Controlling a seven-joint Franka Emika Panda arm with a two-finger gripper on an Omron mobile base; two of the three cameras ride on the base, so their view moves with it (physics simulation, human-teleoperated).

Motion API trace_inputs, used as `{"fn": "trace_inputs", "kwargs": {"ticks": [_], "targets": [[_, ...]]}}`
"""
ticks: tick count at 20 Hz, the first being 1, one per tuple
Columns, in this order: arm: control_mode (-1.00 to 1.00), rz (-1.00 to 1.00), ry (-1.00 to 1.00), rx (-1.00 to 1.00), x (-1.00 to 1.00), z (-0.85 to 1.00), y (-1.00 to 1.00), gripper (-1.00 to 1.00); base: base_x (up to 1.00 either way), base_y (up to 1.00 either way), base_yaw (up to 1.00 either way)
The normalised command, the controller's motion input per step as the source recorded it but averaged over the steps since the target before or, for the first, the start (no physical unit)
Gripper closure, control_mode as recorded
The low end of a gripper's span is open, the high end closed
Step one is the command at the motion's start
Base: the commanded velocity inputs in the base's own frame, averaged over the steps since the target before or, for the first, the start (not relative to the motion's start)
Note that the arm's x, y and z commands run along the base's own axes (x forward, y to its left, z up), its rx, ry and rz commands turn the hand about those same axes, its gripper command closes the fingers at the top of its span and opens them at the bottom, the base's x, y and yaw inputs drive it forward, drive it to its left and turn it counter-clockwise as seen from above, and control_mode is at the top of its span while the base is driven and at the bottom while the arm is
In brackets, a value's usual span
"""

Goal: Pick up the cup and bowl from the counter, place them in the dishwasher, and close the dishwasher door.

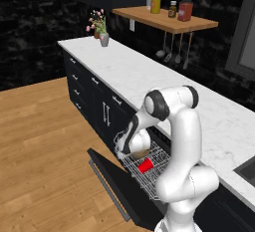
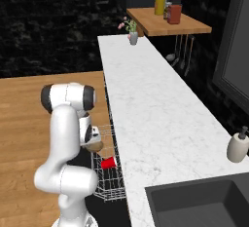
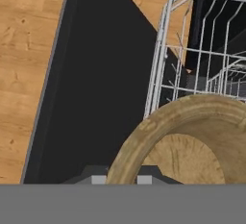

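Holding the bowl (image 3: 192, 141) at its rim, the gripper (image 1: 130, 149) hangs low over the white wire rack (image 1: 149, 169) pulled out above the open dishwasher door (image 1: 124, 186). In the hand view the tan rim crosses right in front of the 2 dark fingertips (image 3: 98, 179), so I read the jaws as clenched on the bowl's near wall, though the contact itself sits at the frame edge and is hard to confirm.

- Bowl: wooden-looking, stiff, thick rolled rim, probably light. A pinch across the wall (1 finger inside, 1 outside) is the sensible hold; the body is too wide to span. Held at 1 edge it can swing or tilt, so it should be kept low and let go only once it is seated on the wires. It looks tilted toward the camera now, interior showing.
- Cup (image 1: 145, 166): red, lying on its side in the rack, just beside the bowl's drop zone. Thin plastic, very light, will roll or skid if bumped. Best avoided on release.
- Rack wires: stiff but open; a shallow bowl may rock between them.
- Desk (image 2: 160, 123): none of the task's things show on it; soap dispenser (image 2: 238, 147) sits near the sink (image 2: 194, 201).
- Door: flat black panel, silver bar handle (image 1: 107, 188) along its outer edge. Heavy-ish and hinged low, so pushing up from under the outer edge or the handle looks right. Rack probably has to slide in 1st.

Judgement: bowl placement is nearly done, with the release and the door close left.
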Motion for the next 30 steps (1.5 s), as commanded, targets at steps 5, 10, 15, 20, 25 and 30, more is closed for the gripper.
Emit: {"fn": "trace_inputs", "kwargs": {"ticks": [5,10,15,20,25,30], "targets": [[-1.00,0.00,0.03,0.00,0.58,-0.21,-0.06,1.00,0.00,0.00,0.00],[-1.00,0.00,0.01,0.00,0.52,-0.30,-0.21,1.00,0.00,0.00,0.00],[-1.00,0.00,0.00,0.00,0.32,-0.43,-0.27,1.00,0.00,0.00,0.00],[-1.00,0.00,0.00,-0.09,0.15,-0.64,0.05,1.00,0.00,0.00,0.00],[-1.00,0.00,0.00,-0.06,0.19,-0.56,0.00,1.00,0.00,0.00,0.00],[-1.00,0.00,0.00,-0.07,0.04,-0.54,0.07,1.00,0.00,0.00,0.00]]}}
